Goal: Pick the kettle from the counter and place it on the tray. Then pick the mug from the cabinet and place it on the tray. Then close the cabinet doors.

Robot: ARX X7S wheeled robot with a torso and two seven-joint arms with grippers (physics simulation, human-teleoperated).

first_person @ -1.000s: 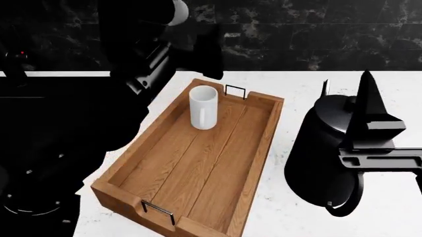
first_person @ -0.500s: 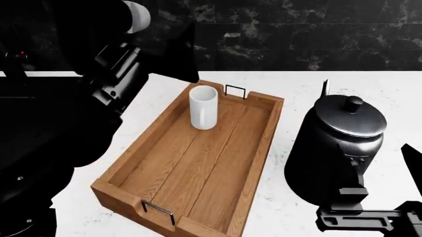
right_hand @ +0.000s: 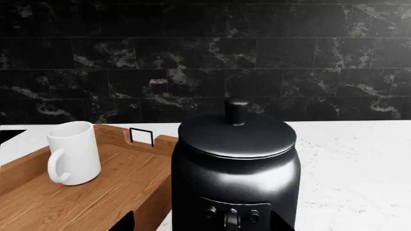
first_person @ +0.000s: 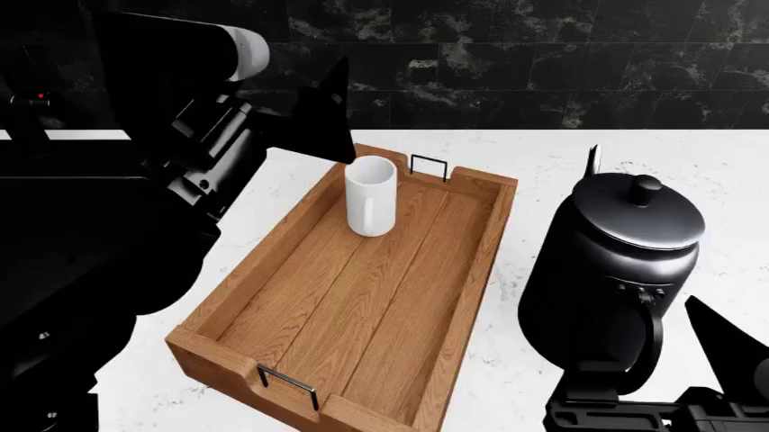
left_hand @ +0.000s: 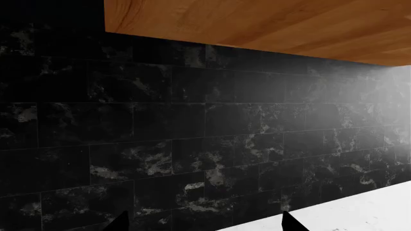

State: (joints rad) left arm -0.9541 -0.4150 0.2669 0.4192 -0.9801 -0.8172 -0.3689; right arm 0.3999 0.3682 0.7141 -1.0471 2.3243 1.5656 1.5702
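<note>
Black kettle is just beyond the right claw's open fingertips; not gripped.

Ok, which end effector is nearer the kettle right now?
Right. The right end effector sits just in front of the kettle at its handle, not gripping it. The left end effector is raised beyond the tray, past the mug.
</note>
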